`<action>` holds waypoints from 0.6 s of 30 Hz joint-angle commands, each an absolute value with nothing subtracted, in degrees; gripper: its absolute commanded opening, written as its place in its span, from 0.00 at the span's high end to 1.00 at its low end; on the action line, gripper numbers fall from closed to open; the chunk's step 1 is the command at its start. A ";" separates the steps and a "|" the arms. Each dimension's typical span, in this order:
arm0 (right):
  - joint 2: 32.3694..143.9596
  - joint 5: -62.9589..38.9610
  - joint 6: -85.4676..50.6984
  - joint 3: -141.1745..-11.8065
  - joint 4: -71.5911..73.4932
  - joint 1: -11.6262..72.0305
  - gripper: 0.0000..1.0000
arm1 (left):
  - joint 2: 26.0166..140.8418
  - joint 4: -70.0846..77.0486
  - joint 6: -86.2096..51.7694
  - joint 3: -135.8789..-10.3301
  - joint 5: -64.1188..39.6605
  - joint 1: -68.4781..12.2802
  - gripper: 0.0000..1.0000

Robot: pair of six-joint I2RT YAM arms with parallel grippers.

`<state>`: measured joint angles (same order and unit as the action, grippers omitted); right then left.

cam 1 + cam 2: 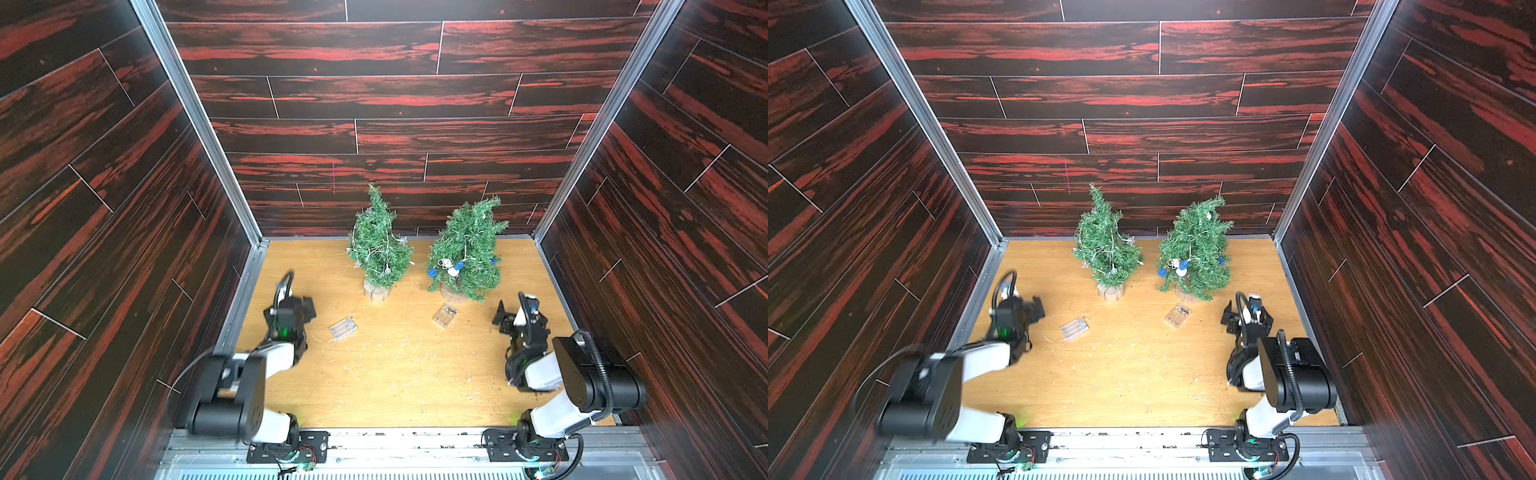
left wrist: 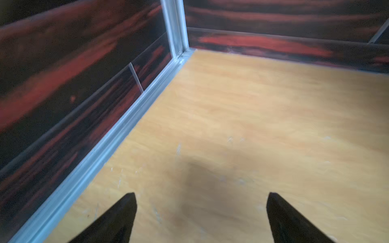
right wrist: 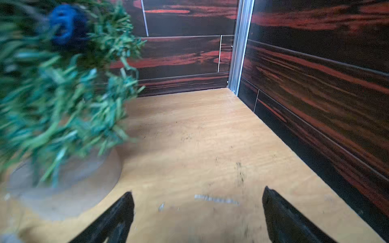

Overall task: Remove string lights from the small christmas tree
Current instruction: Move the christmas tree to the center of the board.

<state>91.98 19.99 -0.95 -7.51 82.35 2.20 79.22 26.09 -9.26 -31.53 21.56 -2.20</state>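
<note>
Black and spread wide apart, your left pincer holds nothing. It hangs over bare table near the metal rail at the foot of the left wall. Your right pincer is just as wide apart and empty, low over the table and just beside the wooden base of the right tree.

Further out, the left battery box lies flat on the table near your left pincer. The right battery box lies in front of the right tree. The star strand is wound around the left tree, and the ball strand, blue and white, hangs in the right tree's lower branches. Both trees stand near the back wall.
</note>
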 commanded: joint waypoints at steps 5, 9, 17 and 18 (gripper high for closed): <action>91.13 21.18 0.47 -8.32 87.55 2.99 0.01 | 69.38 1.98 -22.61 -41.78 8.81 -2.81 0.00; 88.62 22.64 0.12 -8.98 84.21 2.96 0.01 | 68.09 -5.31 -25.03 -43.41 11.68 -2.81 0.00; 73.86 39.89 7.41 -9.13 76.42 13.58 0.01 | 66.50 -11.11 -37.76 -42.06 22.95 -2.64 0.00; 72.47 44.98 8.18 -9.52 76.18 15.79 0.01 | 67.03 -12.31 -40.69 -42.18 24.06 -2.64 0.00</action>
